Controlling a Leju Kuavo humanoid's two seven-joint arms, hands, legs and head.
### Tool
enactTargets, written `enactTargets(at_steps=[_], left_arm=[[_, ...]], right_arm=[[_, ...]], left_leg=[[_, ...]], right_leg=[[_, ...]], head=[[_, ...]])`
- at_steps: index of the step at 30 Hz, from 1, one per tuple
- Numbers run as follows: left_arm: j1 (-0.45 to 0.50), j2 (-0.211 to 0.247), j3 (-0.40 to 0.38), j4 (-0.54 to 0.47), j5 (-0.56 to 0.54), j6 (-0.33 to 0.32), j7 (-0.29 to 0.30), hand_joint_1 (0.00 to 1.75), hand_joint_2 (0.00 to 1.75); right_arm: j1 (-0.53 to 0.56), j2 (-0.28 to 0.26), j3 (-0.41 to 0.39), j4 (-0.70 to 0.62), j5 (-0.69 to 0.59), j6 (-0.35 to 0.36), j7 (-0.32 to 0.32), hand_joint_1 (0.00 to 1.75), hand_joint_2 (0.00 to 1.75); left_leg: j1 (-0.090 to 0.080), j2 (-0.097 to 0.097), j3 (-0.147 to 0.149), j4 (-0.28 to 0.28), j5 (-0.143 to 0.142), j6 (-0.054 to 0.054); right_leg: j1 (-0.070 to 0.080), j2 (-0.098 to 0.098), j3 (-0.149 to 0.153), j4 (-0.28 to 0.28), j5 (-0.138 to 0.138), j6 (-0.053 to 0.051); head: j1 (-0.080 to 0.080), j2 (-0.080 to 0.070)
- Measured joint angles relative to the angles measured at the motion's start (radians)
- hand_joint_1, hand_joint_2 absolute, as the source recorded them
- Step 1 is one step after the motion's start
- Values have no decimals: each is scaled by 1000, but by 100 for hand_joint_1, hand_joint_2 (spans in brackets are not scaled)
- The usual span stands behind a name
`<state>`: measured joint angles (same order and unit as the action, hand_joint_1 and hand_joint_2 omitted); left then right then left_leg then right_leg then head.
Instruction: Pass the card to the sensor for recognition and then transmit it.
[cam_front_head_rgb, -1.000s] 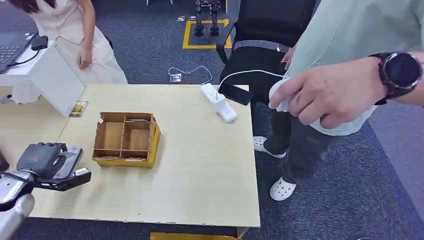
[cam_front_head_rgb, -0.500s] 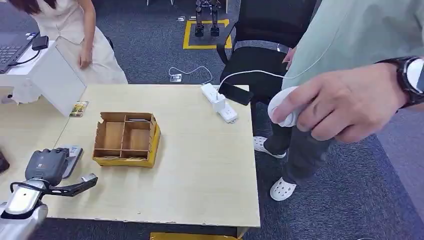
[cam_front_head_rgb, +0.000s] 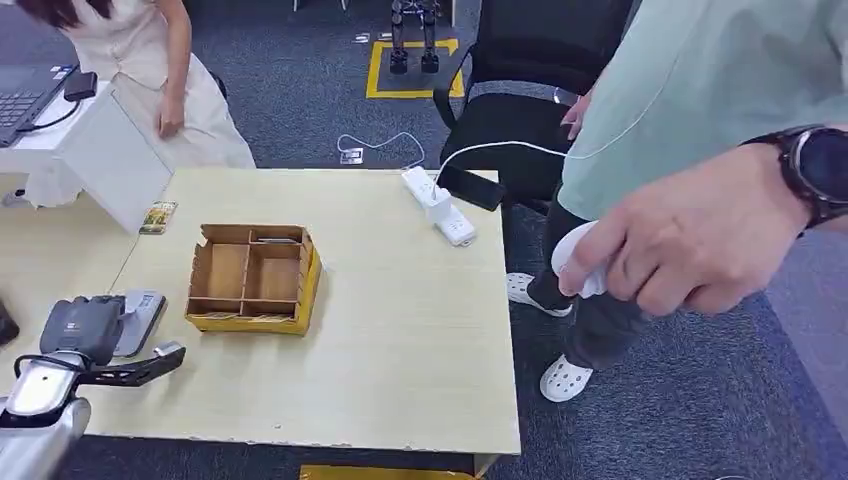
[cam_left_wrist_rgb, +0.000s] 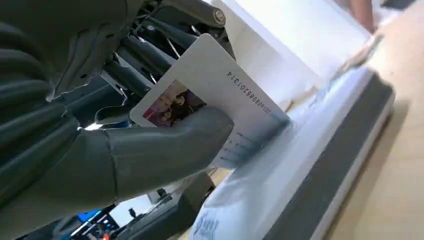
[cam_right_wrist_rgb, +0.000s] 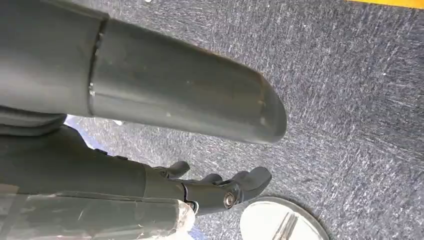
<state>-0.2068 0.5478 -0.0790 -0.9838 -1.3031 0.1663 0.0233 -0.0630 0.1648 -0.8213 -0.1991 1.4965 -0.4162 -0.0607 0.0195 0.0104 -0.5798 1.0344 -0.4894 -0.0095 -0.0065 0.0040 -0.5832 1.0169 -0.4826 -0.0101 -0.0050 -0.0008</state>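
The left hand (cam_front_head_rgb: 85, 328) sits at the near-left corner of the surface (cam_front_head_rgb: 400, 330), just left of the sensor (cam_front_head_rgb: 140, 315), a flat grey-and-white unit lying on the surface just left of the cardboard box (cam_front_head_rgb: 255, 277). In the left wrist view the left hand (cam_left_wrist_rgb: 115, 125) pinches the card (cam_left_wrist_rgb: 215, 95) between the thick grey thumb, pressed on the printed face, and the darker fingers (cam_left_wrist_rgb: 145, 55) behind it. The card is white, carries a small colour photo and a row of printed digits, and is held tilted, with its lower edge down at the sensor (cam_left_wrist_rgb: 300, 165); whether the two touch cannot be determined because that area is blurred. The cardboard box is open-topped, divided into compartments, and stands on the surface well apart from the far edge. A small picture card (cam_front_head_rgb: 157, 217) lies on the surface near the far-left corner, beside a white panel (cam_front_head_rgb: 110, 160). A white power strip (cam_front_head_rgb: 440, 205) and a dark phone (cam_front_head_rgb: 470, 187) lie at the far-right edge. A person's hand (cam_front_head_rgb: 690, 235), wearing a black watch (cam_front_head_rgb: 815, 170), holds a white object with a cable above the floor to the right of the surface. The right hand (cam_right_wrist_rgb: 220, 190) hangs above grey carpet (cam_right_wrist_rgb: 350, 100), fingers loosely curled and holding nothing.
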Motion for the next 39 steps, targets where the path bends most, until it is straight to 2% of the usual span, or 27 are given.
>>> enactTargets(at_steps=[7, 13, 19, 22, 25, 28, 30, 32, 35, 39], left_arm=[[-23, 2, 0, 40, 4, -49, 0, 175, 175], [-37, 15, 0, 57, 37, -129, -29, 175, 175], [-44, 18, 0, 62, 81, -128, -49, 175, 175], [-43, 15, 0, 60, 137, -61, -83, 175, 175], [-31, -1, 3, 32, 215, 51, -125, 175, 175], [-9, -19, 15, -16, 270, 145, -164, 175, 175], [6, -36, 32, -56, 328, 217, -212, 175, 175], [9, -53, 54, -92, 370, 256, -235, 175, 175], [7, -68, 77, -144, 368, 275, -242, 175, 175], [-34, -71, 86, -157, 258, 325, -180, 175, 175]], right_arm=[[0, 0, 0, 0, -2, -11, -8, 0, 0], [0, 0, 0, 0, -2, -13, -10, 0, 0], [0, 0, 0, 0, -2, -13, -8, 0, 0], [0, 0, 0, 0, -3, -13, -8, 0, 0], [0, 0, 0, 0, -2, -12, -8, 0, 0], [0, 0, 2, 0, 0, -12, -10, 0, 0], [0, 1, 4, 0, 4, -11, -10, 0, 0], [0, 2, 8, 0, 6, -11, -10, 0, 0], [0, 4, 15, 0, 12, -11, -7, 0, 0], [-1, 5, 23, 0, 17, -9, -4, 0, 0]], left_leg=[[0, 0, 1, 0, 0, 0], [0, 0, 1, 0, 0, 0], [0, 0, 2, 0, 0, -1], [0, -1, 2, 0, 1, -1], [0, -1, 1, 0, 1, -1], [0, 0, 1, 0, 1, -1], [0, 0, 1, 0, 1, -1], [0, -1, 1, 0, 1, -1], [0, -1, 1, 0, 1, -1], [0, -1, 1, 0, 1, -1]], right_leg=[[0, 0, 1, 0, 0, 0], [0, 0, 1, 0, 0, 0], [0, 0, 1, 0, 0, 0], [0, 0, 1, 0, 0, 0], [0, 0, 1, 0, 0, 0], [0, 0, 1, 0, 0, 0], [0, 0, 1, 0, 0, 0], [0, 0, 1, 0, 0, 0], [0, 0, 0, 0, 0, 0], [0, 0, 0, 0, 0, 0]], head=[[0, 0], [0, 0], [0, 0], [0, 0], [1, 0], [0, 0], [0, 0], [0, 0], [0, 0], [0, 0]])
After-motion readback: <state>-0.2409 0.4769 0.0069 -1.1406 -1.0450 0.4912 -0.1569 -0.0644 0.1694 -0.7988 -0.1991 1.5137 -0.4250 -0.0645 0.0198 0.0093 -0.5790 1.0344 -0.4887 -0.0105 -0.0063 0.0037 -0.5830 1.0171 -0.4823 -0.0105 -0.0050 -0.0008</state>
